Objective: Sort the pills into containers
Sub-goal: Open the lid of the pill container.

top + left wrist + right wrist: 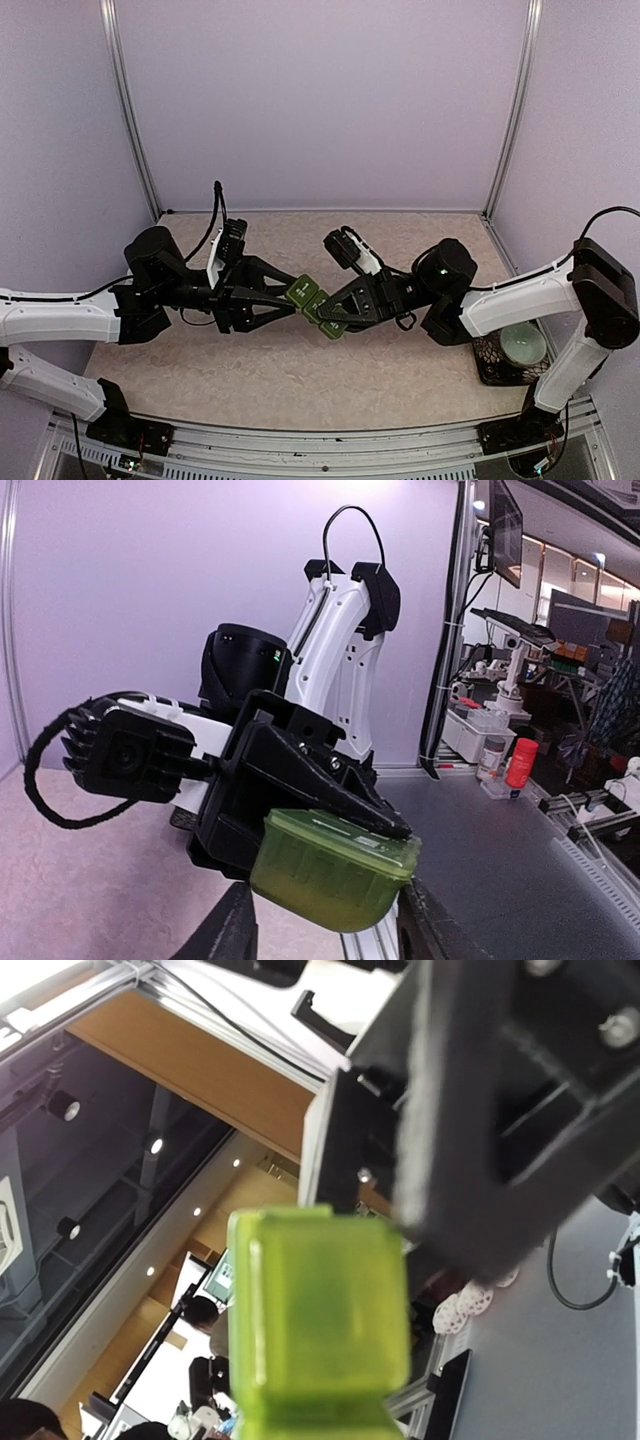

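Holding the pill-box strip [317, 305] in mid-air, right arm on one end, left still closing on the other.
You have the right fingers [352, 297] closed on it and the left fingers still part open around its end, above the table [300, 385]. Judge it light, stiff, slick plastic; lids could pop under squeeze, so grip compartment walls, not lid edges. Keep the pull between arms gentle.

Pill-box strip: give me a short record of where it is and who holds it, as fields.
item: dark green pill-box strip
position: over the middle of the table, between the two arms
left gripper: still closing on its left end
right gripper: shut on its right end
pills: none visible
also present: pale green bowl at the table's right edge
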